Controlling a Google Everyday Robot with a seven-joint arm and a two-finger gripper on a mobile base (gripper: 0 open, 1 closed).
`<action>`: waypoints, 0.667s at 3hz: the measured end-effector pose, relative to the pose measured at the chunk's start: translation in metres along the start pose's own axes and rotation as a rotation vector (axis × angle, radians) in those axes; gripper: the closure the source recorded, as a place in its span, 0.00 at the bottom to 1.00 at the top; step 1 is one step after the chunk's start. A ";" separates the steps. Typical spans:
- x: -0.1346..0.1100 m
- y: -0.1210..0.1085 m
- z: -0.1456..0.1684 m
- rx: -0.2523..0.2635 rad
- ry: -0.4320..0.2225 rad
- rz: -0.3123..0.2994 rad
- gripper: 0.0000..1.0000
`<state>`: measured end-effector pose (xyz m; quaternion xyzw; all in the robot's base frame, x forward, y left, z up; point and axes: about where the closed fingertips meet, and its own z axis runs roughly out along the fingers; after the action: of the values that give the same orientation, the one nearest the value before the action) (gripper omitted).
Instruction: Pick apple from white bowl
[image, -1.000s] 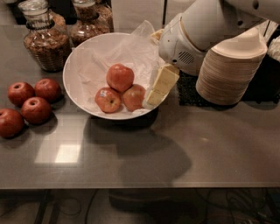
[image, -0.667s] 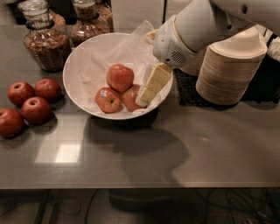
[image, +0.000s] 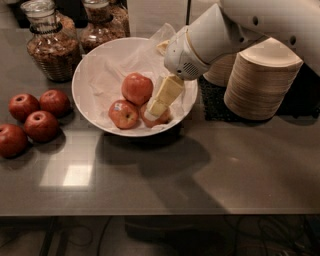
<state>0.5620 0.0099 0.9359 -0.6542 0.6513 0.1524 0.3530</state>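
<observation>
The wide white bowl (image: 95, 60), lined with crumpled white paper, stands at the back middle of the dark table. It holds three apples. A round orange-red apple (image: 137, 88) with no sticker lies in the middle. An apple with a white sticker (image: 123, 114) lies in front of it. A third apple (image: 162, 119) lies at the right, mostly hidden. My cream-coloured gripper (image: 159, 104) reaches down into the bowl from the upper right. It lies right over the third apple and just right of the orange-red one.
Several darker red apples (image: 40, 125) lie on the table left of the bowl. Two glass jars (image: 52, 47) stand behind the bowl at the left. A tall stack of beige paper bowls (image: 260, 82) stands at the right on a black mat.
My gripper has moved left and down, from the bowl's right rim to over the right-hand apple. The apples and the bowl have not moved.
</observation>
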 end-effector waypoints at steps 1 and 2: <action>-0.004 -0.006 0.013 -0.028 -0.046 0.009 0.00; -0.016 -0.008 0.028 -0.069 -0.075 -0.009 0.00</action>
<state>0.5751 0.0398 0.9292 -0.6628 0.6290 0.1973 0.3551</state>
